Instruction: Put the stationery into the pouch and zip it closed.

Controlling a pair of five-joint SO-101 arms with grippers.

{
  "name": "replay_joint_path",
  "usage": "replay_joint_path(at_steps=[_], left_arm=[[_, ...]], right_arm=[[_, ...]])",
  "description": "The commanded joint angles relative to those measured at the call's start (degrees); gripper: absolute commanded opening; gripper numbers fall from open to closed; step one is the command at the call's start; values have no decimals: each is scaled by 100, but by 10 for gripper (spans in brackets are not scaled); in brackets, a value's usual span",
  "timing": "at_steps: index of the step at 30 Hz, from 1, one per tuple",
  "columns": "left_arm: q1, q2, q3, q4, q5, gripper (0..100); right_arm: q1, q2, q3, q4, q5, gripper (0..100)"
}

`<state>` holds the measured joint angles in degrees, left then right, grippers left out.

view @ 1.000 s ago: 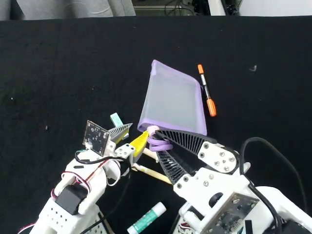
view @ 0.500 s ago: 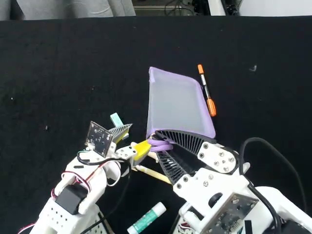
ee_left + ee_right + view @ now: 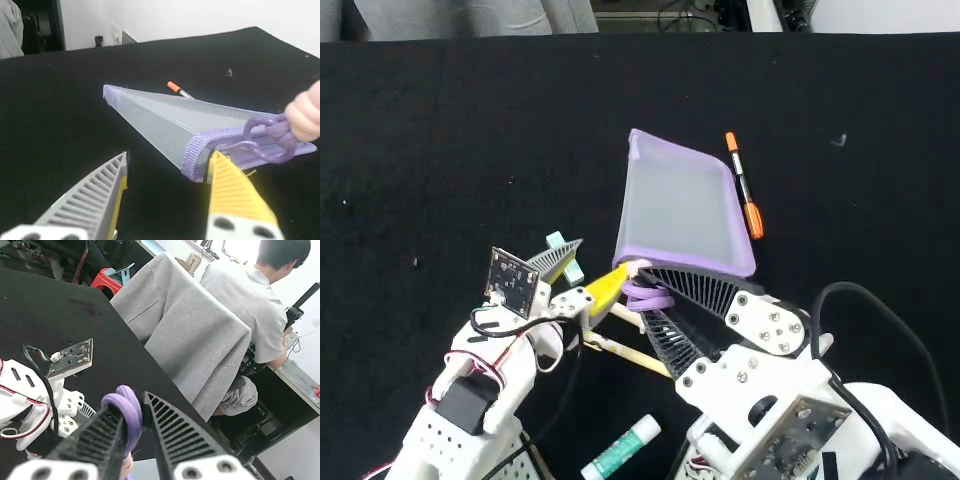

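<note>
Your right fingers (image 3: 175, 435) are clenched on the purple loop (image 3: 125, 410) at the corner of the pouch (image 3: 680, 210), which lies near the middle of the counter (image 3: 440, 130). Your left fingers (image 3: 232, 192) are spread apart; the yellow one touches the pouch corner beside the loop and the grey one holds nothing. An orange pen (image 3: 744, 185) lies just beside the pouch, on its side toward the right edge. A glue stick (image 3: 620, 452) lies at the near edge, between your two arms.
</note>
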<state>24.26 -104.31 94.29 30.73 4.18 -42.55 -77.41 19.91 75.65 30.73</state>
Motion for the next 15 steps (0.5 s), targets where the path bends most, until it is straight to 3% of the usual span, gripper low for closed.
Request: replay_joint_path(at_steps=[1,9,15], left_arm=[[426,-18,-13,-158,-404,263],[857,-18,-4,-299,-668,139],[875,-18,4,-484,-668,130]], right_arm=[[-44,-4,-22,26,53,11],[-44,-4,-22,35,53,11],[-44,-4,-22,35,53,11]])
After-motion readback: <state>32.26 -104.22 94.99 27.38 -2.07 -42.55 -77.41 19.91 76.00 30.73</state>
